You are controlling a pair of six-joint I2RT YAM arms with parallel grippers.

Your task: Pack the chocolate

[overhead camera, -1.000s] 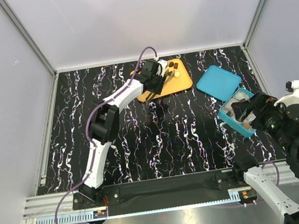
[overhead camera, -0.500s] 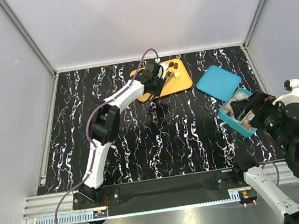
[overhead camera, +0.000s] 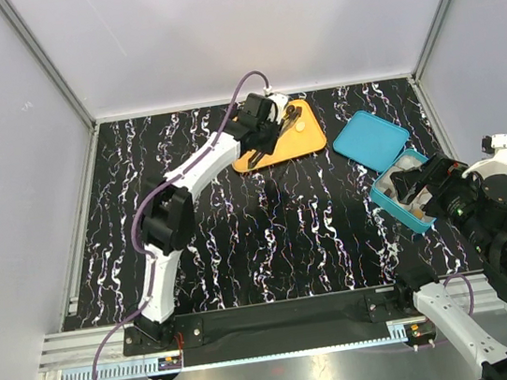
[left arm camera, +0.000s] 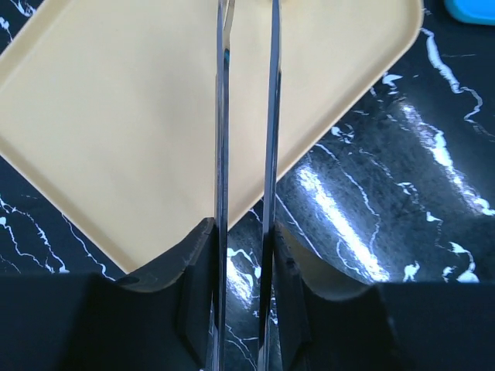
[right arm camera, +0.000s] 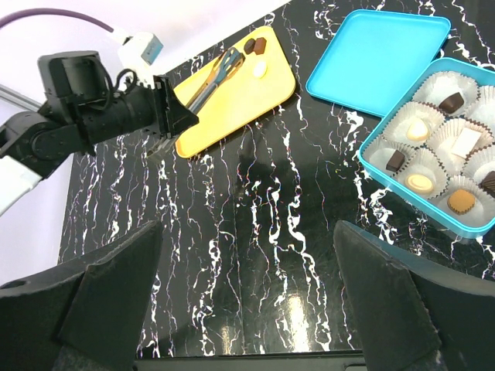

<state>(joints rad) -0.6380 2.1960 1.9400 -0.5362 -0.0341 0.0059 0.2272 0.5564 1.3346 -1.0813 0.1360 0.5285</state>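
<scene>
My left gripper (left arm camera: 244, 232) is shut on a pair of steel tongs (left arm camera: 247, 116), whose two blades stand close together and run out over the orange tray (left arm camera: 116, 116). In the right wrist view the tongs' tips (right arm camera: 232, 58) lie just short of a dark chocolate (right arm camera: 255, 45), with a cream piece (right arm camera: 261, 69) beside it on the tray. The teal box (right arm camera: 479, 224) holds several chocolates in white paper cups, such as a cream one (right arm camera: 420, 182). My right gripper (right arm camera: 247, 294) hangs open and holds nothing, above the table near the box.
The teal lid (right arm camera: 379, 54) lies flat between the tray and the box. White cage walls close in the black marbled table (overhead camera: 269, 235) at the back and both sides. My left arm (overhead camera: 203, 164) stretches diagonally across the table's left half.
My left gripper has risen over the tray, and the tongs' blades have drawn closer together. The right arm has barely shifted.
</scene>
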